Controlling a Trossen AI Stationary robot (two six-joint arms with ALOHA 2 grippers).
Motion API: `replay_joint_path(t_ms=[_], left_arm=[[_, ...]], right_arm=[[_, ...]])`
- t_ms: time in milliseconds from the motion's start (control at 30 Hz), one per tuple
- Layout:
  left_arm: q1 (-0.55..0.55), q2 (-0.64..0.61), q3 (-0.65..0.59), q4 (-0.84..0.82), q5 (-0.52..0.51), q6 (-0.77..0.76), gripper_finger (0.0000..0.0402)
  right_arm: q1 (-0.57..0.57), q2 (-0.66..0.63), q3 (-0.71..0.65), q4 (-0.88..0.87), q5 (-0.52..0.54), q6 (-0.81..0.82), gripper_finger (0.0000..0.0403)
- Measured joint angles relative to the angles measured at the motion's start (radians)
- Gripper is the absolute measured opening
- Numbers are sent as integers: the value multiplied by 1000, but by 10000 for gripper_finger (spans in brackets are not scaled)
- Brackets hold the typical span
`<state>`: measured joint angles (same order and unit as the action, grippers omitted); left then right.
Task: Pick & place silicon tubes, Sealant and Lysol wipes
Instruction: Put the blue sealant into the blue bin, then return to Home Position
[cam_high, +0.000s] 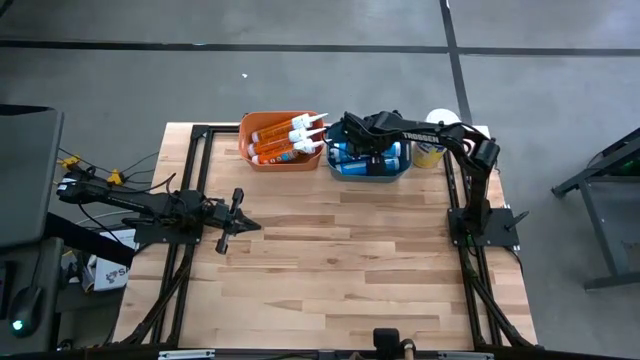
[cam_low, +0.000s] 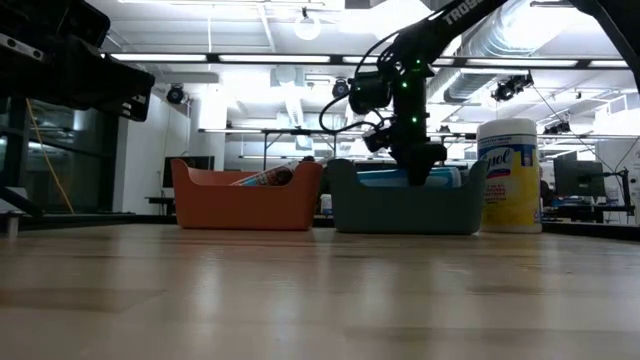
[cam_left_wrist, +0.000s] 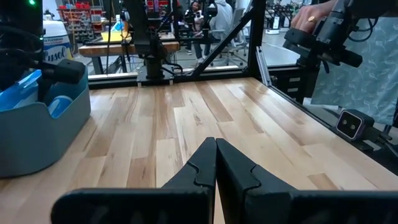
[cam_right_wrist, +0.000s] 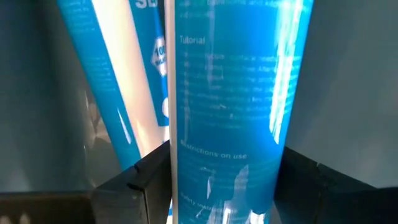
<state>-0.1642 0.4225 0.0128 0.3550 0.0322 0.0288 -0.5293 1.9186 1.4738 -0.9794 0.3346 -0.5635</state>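
A grey bin (cam_high: 368, 168) at the table's far edge holds blue tubes (cam_high: 350, 155). My right gripper (cam_right_wrist: 225, 186) reaches down into this bin, as the low view (cam_low: 420, 165) shows, and is shut on one blue tube (cam_right_wrist: 230, 93). Another blue tube (cam_right_wrist: 106, 81) lies beside it. An orange bin (cam_high: 262, 150) to the left holds several orange-and-white tubes (cam_high: 290, 140). The Lysol wipes canister (cam_low: 508, 175), with a white lid and yellow label, stands upright on the table to the right of the grey bin. My left gripper (cam_left_wrist: 215, 163) is shut and empty, over the table's left part (cam_high: 238, 212). My right gripper pinches the blue tube's body (cam_right_wrist: 186, 168) between its two fingers, one on each side. The fingers (cam_right_wrist: 143, 177) come from above, pointing down into the grey bin, and lie across the tube. Whether the tube is lifted off the bin's floor cannot be told.
The grey bin's walls (cam_right_wrist: 348, 93) stand close on both sides of the held tube. Black frame rails (cam_high: 190, 190) run along the table's left and right sides. The wooden top (cam_high: 340, 260) between the arms is bare. People and shelves show in the room beyond.
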Motion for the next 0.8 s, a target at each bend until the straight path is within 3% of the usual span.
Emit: replay_joint_path(t_ms=[100,300,800], left_arm=[[0,0,0,0,1,0,0],[0,0,0,-8,4,0,0],[0,0,0,-9,3,2,0]], right_arm=[[0,0,0,1,-1,3,215],[0,-2,2,10,-3,44,276],[2,-2,1,-35,-5,132,278]])
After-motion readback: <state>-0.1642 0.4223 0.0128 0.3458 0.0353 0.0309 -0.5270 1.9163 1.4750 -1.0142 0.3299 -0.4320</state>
